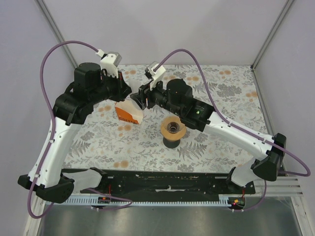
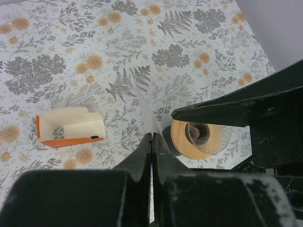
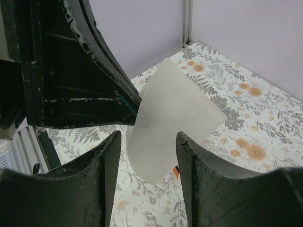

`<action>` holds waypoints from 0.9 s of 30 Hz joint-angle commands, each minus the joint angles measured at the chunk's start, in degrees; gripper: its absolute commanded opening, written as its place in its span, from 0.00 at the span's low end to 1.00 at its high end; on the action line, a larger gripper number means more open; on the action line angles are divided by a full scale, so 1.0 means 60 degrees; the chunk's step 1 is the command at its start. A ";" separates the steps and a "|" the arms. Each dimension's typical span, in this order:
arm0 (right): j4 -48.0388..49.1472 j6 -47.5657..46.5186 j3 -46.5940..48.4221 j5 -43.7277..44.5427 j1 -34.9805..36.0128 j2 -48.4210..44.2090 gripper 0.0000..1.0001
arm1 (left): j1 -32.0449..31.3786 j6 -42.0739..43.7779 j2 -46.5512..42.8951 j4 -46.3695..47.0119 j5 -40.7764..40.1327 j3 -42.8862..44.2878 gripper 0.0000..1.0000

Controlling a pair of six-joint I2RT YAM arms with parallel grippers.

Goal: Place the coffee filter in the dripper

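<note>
The left gripper [image 2: 151,138] is pinched shut on the coffee filter [image 3: 175,109]. Its own wrist view shows only a thin paper edge, the right wrist view a flat white fan. The right gripper [image 3: 148,137] gapes wide around the filter, apparently not touching. The tan-rimmed dripper [image 2: 185,142] stands near, lower down.

Flat white filter [image 3: 170,118] aloft, tan-rimmed dripper [image 1: 173,129] upright

Bright, even light overhead; soft shadows on the bench [image 1: 231,98]; wrist views blur toward six o'clock.
</note>
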 commanded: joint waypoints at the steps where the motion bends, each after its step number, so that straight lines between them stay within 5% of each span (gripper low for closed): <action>1: 0.0639 0.0128 0.0616 0.0670 0.0030 0.0132 0.54 | 0.0052 -0.0335 0.0019 0.0477 0.0160 0.0328 0.02; 13: 0.0185 -0.0355 0.0866 0.2019 0.0030 0.0470 0.51 | 0.0052 -0.0173 -0.0025 0.0447 -0.0191 0.0401 0.02; 27: 0.0331 0.0142 0.1320 0.1111 0.0030 0.1260 0.52 | 0.0038 0.0090 -0.0054 0.0521 -0.0118 0.0416 0.02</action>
